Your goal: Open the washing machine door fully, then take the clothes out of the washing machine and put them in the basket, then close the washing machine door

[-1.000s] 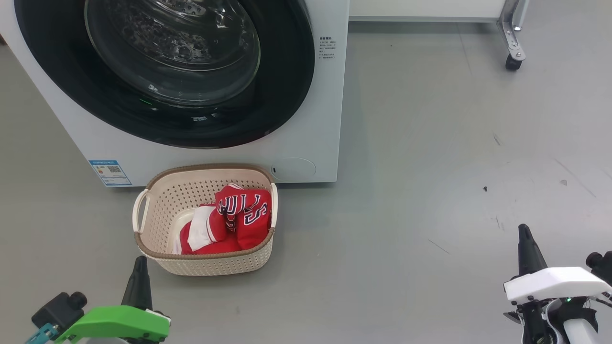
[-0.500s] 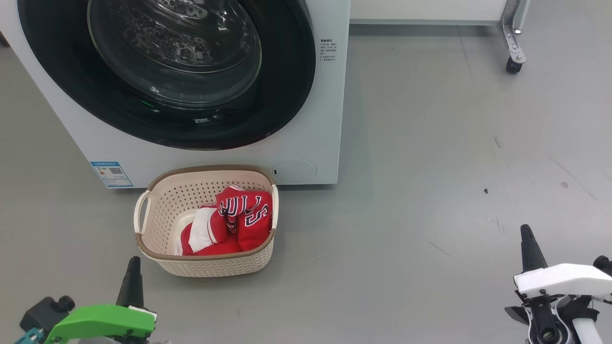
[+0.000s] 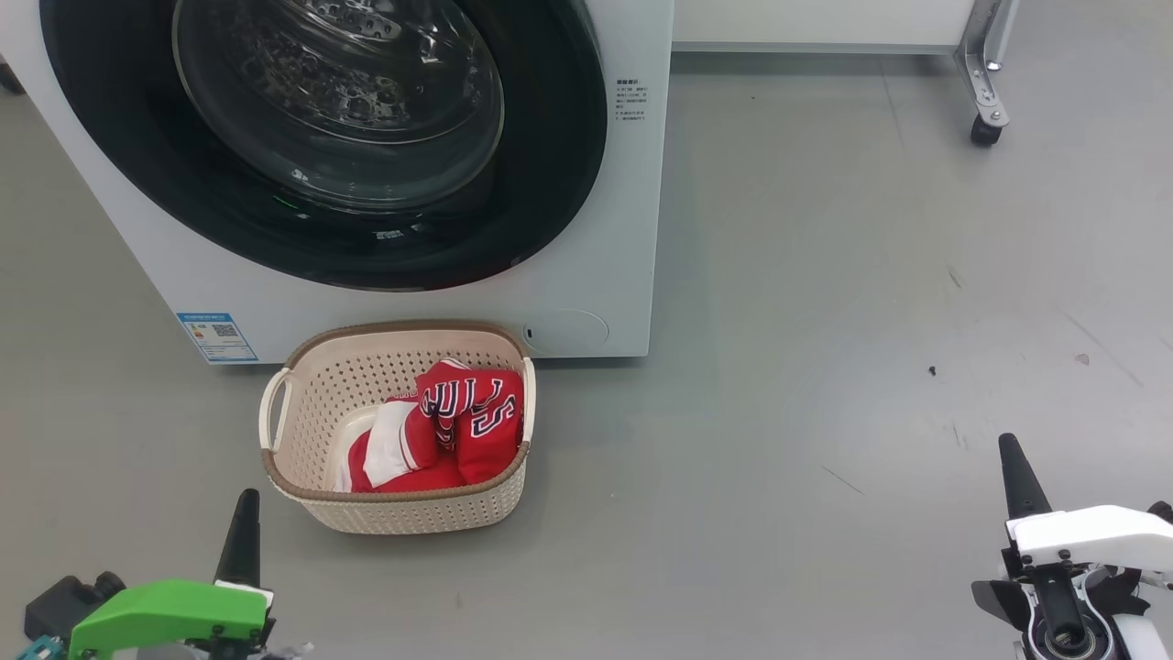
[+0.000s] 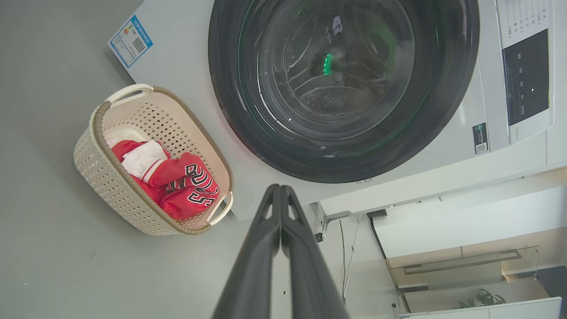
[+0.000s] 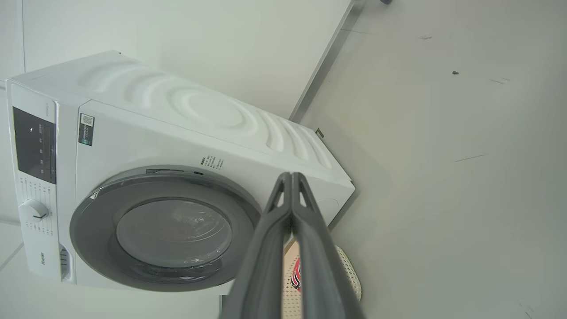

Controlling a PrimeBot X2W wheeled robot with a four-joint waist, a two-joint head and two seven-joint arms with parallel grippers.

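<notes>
1. A blue QR-code label (image 3: pixel 216 337) is sitting low on the big white front-loading washing machine (image 3: pixel 632 229).
2. The red jersey with white trim (image 3: pixel 472 417), showing black "ULLS", is lying in the cream perforated plastic basket (image 3: pixel 394 513) just before the machine.
3. The round black-rimmed glass door (image 3: pixel 559 183) is sitting shut.
4. Left fingers (image 3: pixel 244 532) and right fingers (image 3: pixel 1015 467) are hanging pressed together, empty.

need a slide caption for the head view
Washing machine door closed, clothes in the basket in front of it, left gripper and right gripper shut and empty at the lower corners.
</notes>
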